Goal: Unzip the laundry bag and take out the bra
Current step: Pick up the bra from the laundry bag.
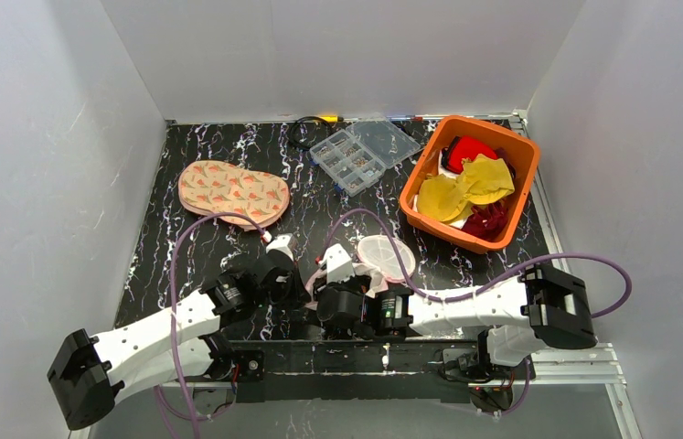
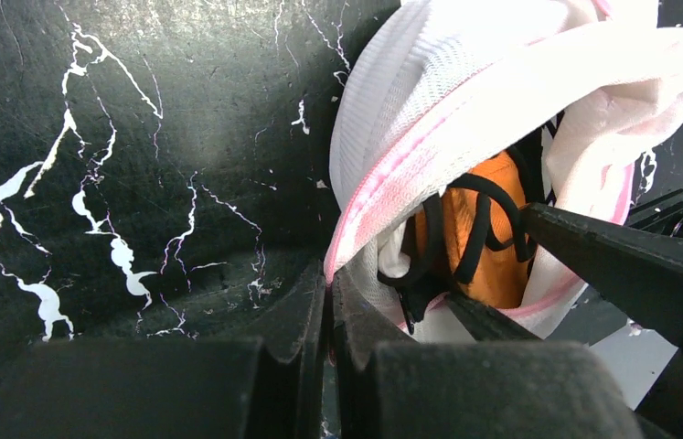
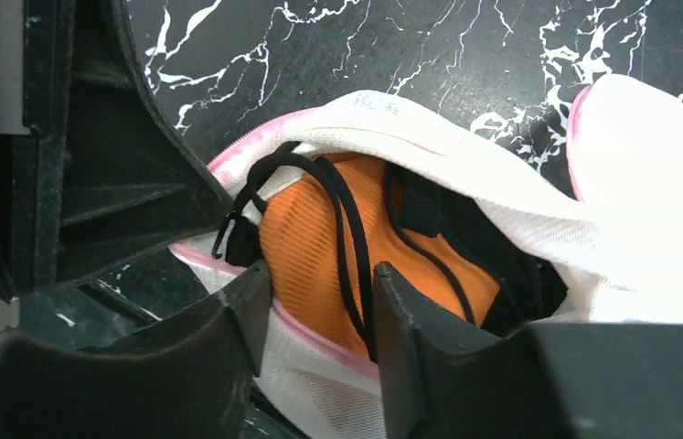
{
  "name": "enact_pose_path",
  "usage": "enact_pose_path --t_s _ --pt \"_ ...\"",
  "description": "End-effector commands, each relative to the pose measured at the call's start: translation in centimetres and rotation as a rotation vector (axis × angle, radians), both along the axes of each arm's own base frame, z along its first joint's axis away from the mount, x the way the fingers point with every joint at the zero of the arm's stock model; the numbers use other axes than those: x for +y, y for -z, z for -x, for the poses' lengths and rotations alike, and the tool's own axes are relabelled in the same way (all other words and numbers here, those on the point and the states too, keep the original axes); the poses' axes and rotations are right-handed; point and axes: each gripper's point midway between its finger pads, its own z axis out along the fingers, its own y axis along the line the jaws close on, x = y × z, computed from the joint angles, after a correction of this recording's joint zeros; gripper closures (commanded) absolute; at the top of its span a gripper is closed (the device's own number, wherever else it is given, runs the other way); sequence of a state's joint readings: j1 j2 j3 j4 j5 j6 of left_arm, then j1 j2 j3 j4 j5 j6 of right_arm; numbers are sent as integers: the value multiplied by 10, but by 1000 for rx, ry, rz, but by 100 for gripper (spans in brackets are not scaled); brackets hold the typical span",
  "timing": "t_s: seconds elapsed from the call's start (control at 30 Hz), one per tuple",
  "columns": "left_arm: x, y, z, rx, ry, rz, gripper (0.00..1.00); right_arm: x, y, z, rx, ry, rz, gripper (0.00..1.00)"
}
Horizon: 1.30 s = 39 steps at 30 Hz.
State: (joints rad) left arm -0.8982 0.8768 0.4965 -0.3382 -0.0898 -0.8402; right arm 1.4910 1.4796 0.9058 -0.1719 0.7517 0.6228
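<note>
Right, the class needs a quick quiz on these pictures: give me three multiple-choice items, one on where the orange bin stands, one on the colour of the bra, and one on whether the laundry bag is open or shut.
1. Where on the table does the orange bin stand?
A. far right corner
B. near left corner
C. middle of the left edge

2. What colour is the bra?
A. blue with white straps
B. plain green
C. orange with black straps

3. What state is the laundry bag in?
A. zipped shut
B. unzipped, with the bra showing in the gap
C. turned inside out and empty

Answers:
1 A, the top view shows it at the far right, close to the walls.
2 C, both wrist views show orange fabric crossed by black straps.
3 B, its pink rim gapes and the bra lies inside.
</note>
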Motion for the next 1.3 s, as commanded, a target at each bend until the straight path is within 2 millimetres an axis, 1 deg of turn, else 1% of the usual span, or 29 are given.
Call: enact_pose_path --t_s 0.0,0.2,0.33,0.37,0.4,0.43,0.5,0.57,0.63,0.73,0.83,0.87,1.03,1.17,1.27 --pt "7 6 4 8 -4 -9 100 -8 -20 -14 -68 84 -46 53" --pt "8 9 5 11 -5 -9 100 -25 -30 -16 -64 130 -102 61" --pt "5 11 6 10 1 3 100 -33 -33 -17 -60 139 -114 62" --pt "5 12 6 11 5 6 100 -32 -34 -16 -52 126 -119 61" --pt "4 12 6 12 7 10 100 -28 -35 -13 -41 95 -129 58" --pt "2 11 6 12 11 16 100 -26 -38 -11 -34 75 -142 52" --pt "0 11 7 12 17 26 100 -18 -44 -6 -23 18 -171 36" --pt "-1 10 7 10 24 34 100 -12 -50 -1 -13 -16 -193 26" --pt "-2 9 6 4 28 40 100 -4 -57 3 -4 -56 -206 20" --pt "-3 8 6 1 31 44 100 9 -61 8 5 -104 -184 16" --pt "-3 9 6 3 33 43 100 16 -55 7 -3 -113 -125 17" --pt "-3 9 6 4 32 42 100 16 -48 5 -8 -100 -91 19" --pt "-2 11 8 6 33 42 100 5 -29 -9 -42 -8 18 33" --pt "-1 12 9 6 33 41 100 -3 -17 -15 -49 40 68 36" --pt "0 13 9 7 33 38 100 -13 -8 -21 -46 77 110 37"
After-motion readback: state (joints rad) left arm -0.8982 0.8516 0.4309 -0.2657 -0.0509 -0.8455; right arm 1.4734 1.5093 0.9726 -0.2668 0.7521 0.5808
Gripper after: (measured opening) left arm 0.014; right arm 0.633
